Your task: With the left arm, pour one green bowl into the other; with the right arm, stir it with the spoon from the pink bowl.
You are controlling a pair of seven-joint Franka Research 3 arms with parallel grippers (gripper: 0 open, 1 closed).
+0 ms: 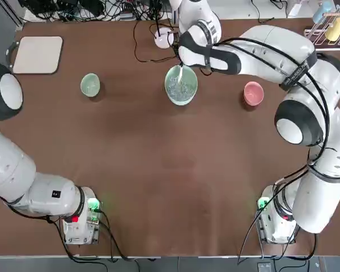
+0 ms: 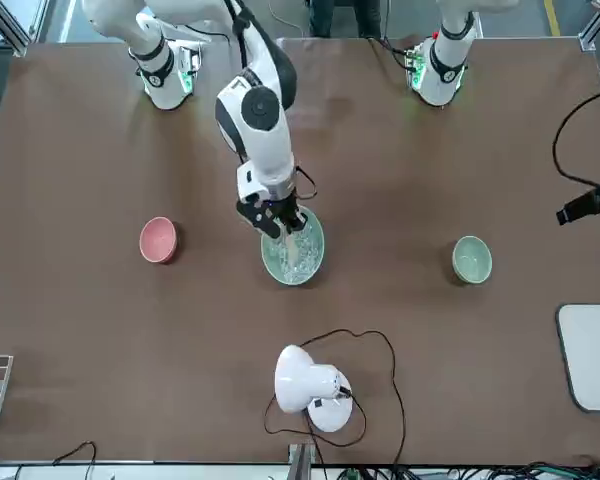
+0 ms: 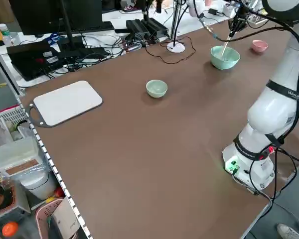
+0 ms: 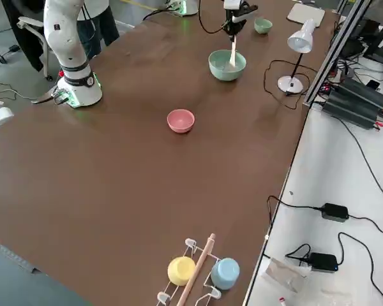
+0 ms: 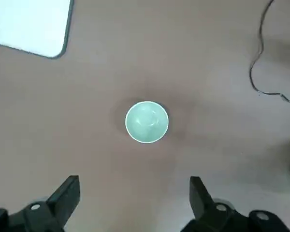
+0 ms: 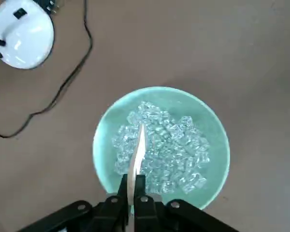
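Observation:
The large mint-green bowl point(image 1: 181, 85) sits mid-table at the far side, with glinting clear bits point(image 6: 164, 145) inside. My right gripper point(image 6: 131, 187) hangs just over its rim, shut on the light-tan wooden spoon point(image 6: 137, 152), whose blade dips into the bits. From the front, the spoon point(image 2: 291, 241) slants down from the right gripper point(image 2: 278, 222) into the bowl. The small sage-green bowl point(image 1: 90, 85) stands upright to the left, nothing showing inside. High above it my left gripper point(image 5: 134, 184) is open and holds nothing. The pink bowl point(image 1: 253, 93) stands to the right.
A white desk lamp point(image 2: 310, 385) and its black cable point(image 2: 375, 345) lie just beyond the big bowl. A white board point(image 1: 37, 55) rests at the far left corner. A rack with a yellow and a blue cup point(image 4: 201, 271) stands at the far right corner.

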